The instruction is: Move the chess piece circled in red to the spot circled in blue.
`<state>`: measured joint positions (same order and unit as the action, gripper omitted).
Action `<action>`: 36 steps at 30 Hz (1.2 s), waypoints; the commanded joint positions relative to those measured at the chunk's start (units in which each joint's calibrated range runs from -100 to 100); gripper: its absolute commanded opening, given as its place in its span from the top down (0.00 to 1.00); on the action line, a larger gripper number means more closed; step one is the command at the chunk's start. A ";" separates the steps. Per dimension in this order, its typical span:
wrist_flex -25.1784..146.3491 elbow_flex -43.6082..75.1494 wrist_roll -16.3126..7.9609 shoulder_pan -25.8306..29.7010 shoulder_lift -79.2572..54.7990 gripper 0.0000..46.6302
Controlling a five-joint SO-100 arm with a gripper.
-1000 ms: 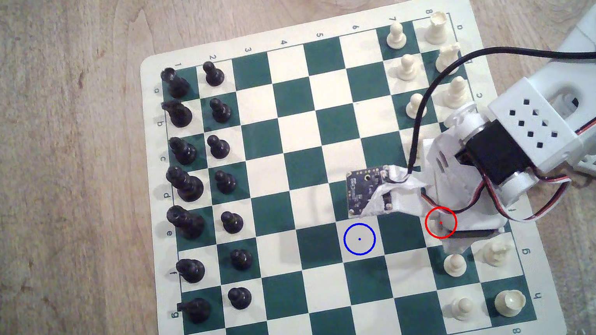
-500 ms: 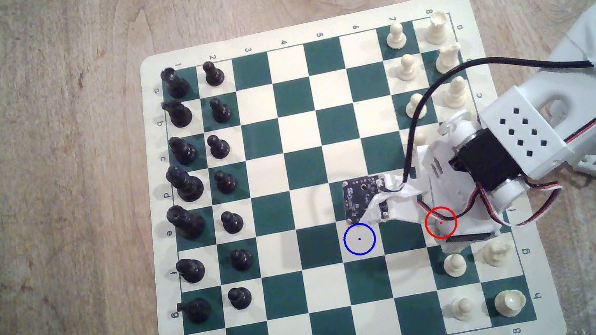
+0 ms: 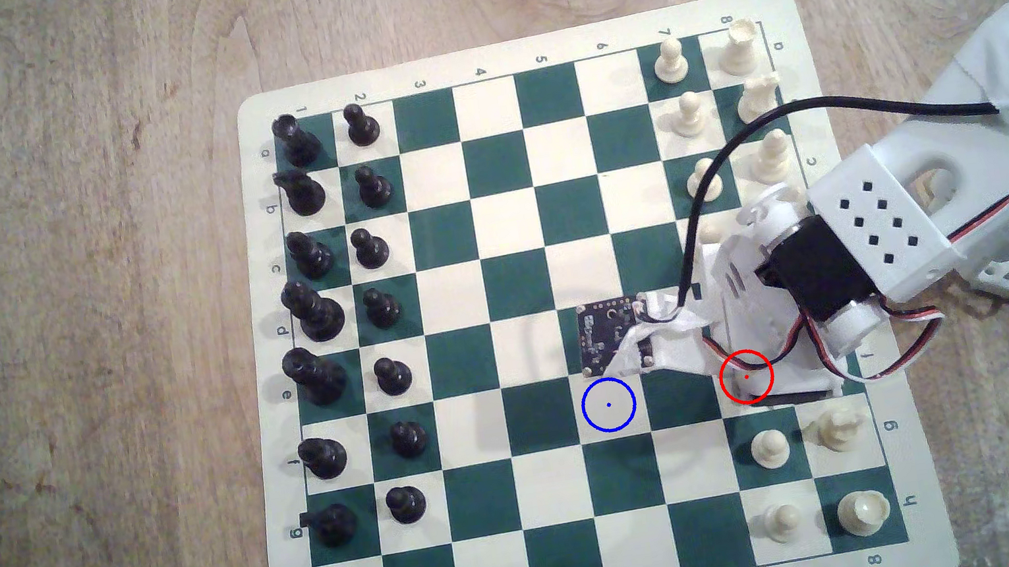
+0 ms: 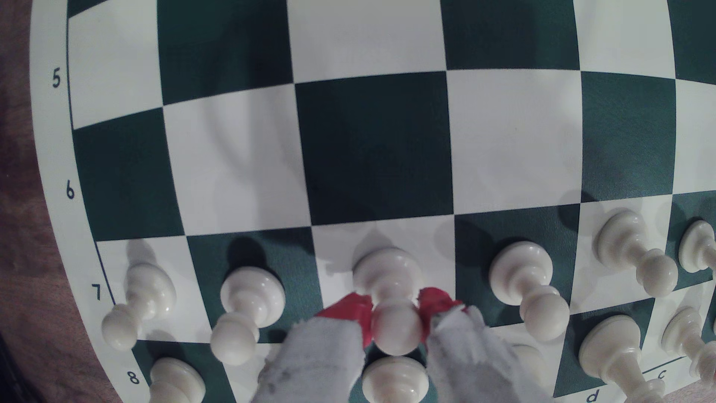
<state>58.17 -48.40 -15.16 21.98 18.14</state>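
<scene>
Two red-tipped, cloth-wrapped fingers point(image 4: 350, 314) of the gripper point(image 4: 396, 310) sit on either side of the small cream-white plastic pawn with a round ball head point(image 4: 391, 300), closed in around its neck just under the ball; the red pads look to be touching it, pinching the piece. The pawn stands upright, its flared base on a cream square of the row marked 7, between two more cream pawns point(image 4: 248, 306) point(image 4: 527, 286) on the dark squares either side. Behind it, on the row marked 8, stands the base of another cream piece point(image 4: 395, 378), its type hard to tell.

In the exterior view the green-and-cream roll-up chessboard point(image 3: 521, 45) lies on a pale wooden table point(image 3: 80, 333). Black pieces point(image 3: 319, 311) fill the two columns at the exterior view's left; cream pieces point(image 3: 769, 448) line the two columns at its right. The thin red ring point(image 3: 746, 377) sits over the arm's white wrist, which hides the pawn below it. The cream square marked by a blue ring and centre dot point(image 3: 608, 404) is bare, two squares toward the exterior view's left in the same row.

The white arm point(image 3: 881, 227) reaches in from the exterior view's right, wrist bent down over the board, its small camera circuit board point(image 3: 609, 333) projecting just above the blue ring, a black cable point(image 3: 774, 115) looping back over the cream pieces.
</scene>
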 commanded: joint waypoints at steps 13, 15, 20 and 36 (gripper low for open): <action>11.61 22.10 0.39 -0.98 3.85 0.99; 12.18 25.19 0.44 -0.90 1.81 0.99; 11.28 30.99 0.54 -1.21 -3.88 0.99; 3.67 37.15 1.71 -4.49 -17.46 0.99</action>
<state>63.43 -15.86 -13.60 18.14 0.63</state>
